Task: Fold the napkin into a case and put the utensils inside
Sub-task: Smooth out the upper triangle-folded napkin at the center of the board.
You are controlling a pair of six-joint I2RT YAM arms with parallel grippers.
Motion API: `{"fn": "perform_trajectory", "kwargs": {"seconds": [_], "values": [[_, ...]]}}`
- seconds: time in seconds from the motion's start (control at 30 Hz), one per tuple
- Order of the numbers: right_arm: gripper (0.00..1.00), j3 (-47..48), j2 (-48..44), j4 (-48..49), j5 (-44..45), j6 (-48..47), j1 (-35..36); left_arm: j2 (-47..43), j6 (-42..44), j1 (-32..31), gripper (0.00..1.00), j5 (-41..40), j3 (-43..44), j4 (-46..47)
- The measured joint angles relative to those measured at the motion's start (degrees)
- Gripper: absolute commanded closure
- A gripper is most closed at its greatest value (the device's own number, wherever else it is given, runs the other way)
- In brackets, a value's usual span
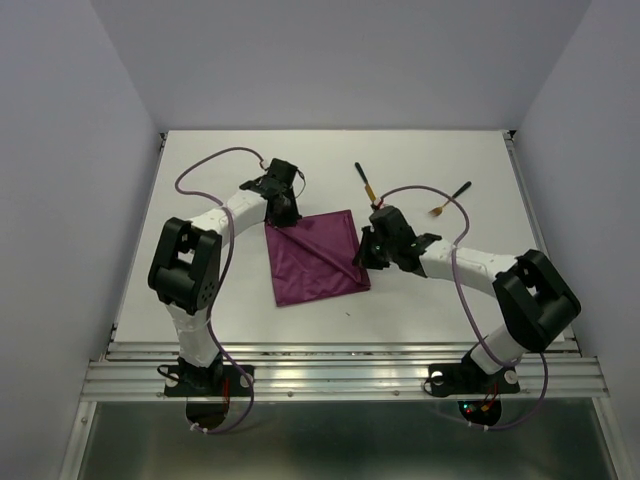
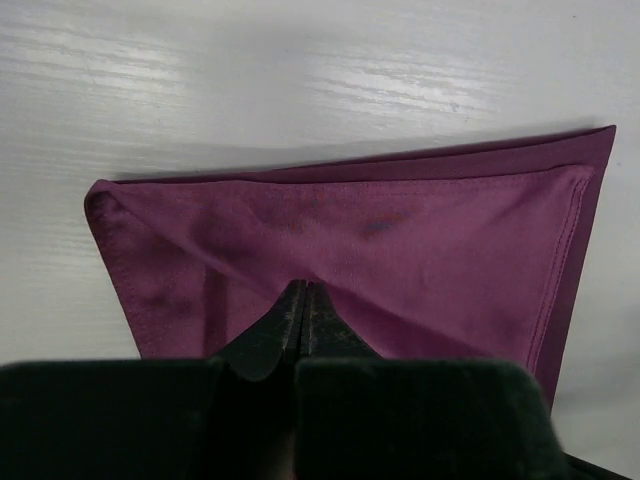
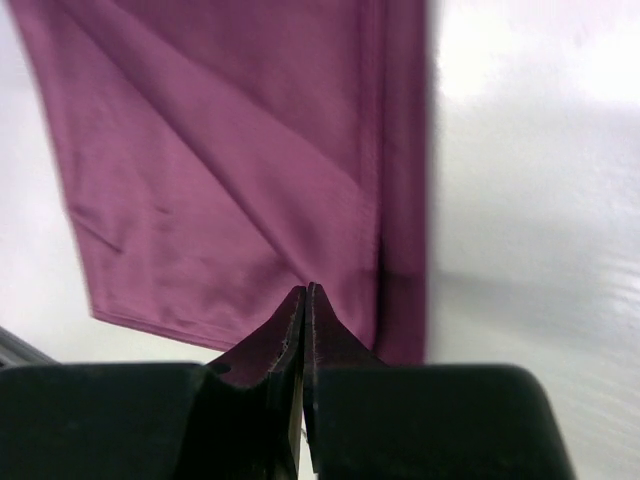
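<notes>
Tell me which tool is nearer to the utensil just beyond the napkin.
Right. The right tool hovers near the napkin edge close to that utensil; the left tool hovers near its far-left corner, farther away.

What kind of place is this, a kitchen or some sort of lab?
Probably a robotics test booth, not a kitchen: plain walls box in a white table, two robot arms are bolted to a metal rail, and the only props are a napkin and two utensils.
</notes>
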Motion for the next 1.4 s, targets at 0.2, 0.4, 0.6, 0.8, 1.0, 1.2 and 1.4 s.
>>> {"fn": "perform_trajectory", "kwargs": {"seconds": [0.2,0.4,0.6,0.8,1.0,1.2,1.4], "values": [[0.97,8.1,2.5,1.9,-1.5,-0.4,0.3,1.3,-0.4,0.2,1.00,1.8,-1.6,2.0],[0.97,11.2,9.8,5.4,-4.8,0.2,0.3,5.1,-0.6,0.3,1.00,2.3,-2.6,3.9],[0.97,11.0,15.6,6.8,-6.6,1.3,0.3,4.7,-0.7,0.3,1.00,2.1,-2.6,4.2],[0.97,10.8,16.4,7.3,-6.6,1.7,0.3,1.3,-0.7,0.1,1.00,2.6,-2.6,2.6],[0.96,10.8,14.1,6.6,-6.1,1.5,0.5,-2.9,-1.4,-0.5,1.00,9.3,-4.9,6.5],[0.96,11.1,11.9,6.7,-6.0,1.5,1.0,0.0,-2.7,-1.2,1.00,14.9,-9.4,9.7],[0.96,11.1,13.6,7.6,-7.5,1.7,1.6,3.0,-3.5,-1.3,1.00,17.7,-9.8,12.6]]}}
